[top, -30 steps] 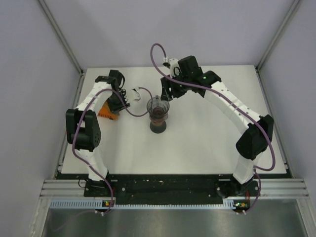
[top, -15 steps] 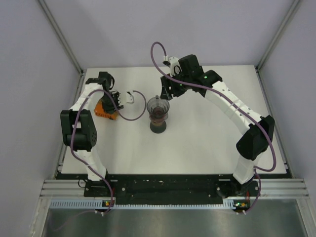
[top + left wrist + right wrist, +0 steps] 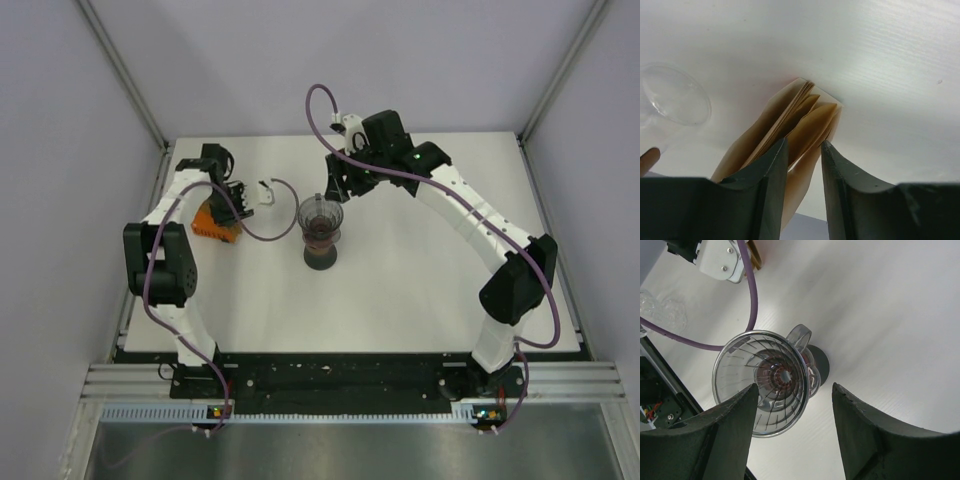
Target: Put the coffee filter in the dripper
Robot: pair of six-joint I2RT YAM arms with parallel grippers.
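A stack of brown paper coffee filters (image 3: 790,117) fans open on the white table; from above it shows as an orange-brown bundle (image 3: 213,222) at the far left. My left gripper (image 3: 805,142) points into that stack with its jaws narrow. Several filter sheets run between the fingers, and a gap shows beside the right finger (image 3: 840,175). The clear ribbed dripper (image 3: 320,218) stands on a dark base (image 3: 320,260) mid-table and holds no filter. My right gripper (image 3: 794,386) hovers open just behind the dripper (image 3: 762,380), touching nothing.
A clear plastic piece (image 3: 675,95) lies beside the filters. The left arm's purple cable (image 3: 275,225) loops toward the dripper. The white table (image 3: 430,280) is walled by grey panels, with bare surface to the right and front.
The left arm shifted slightly left over the filter stack, and its jaws have narrowed around several sheets. The right arm and the dripper have not moved.
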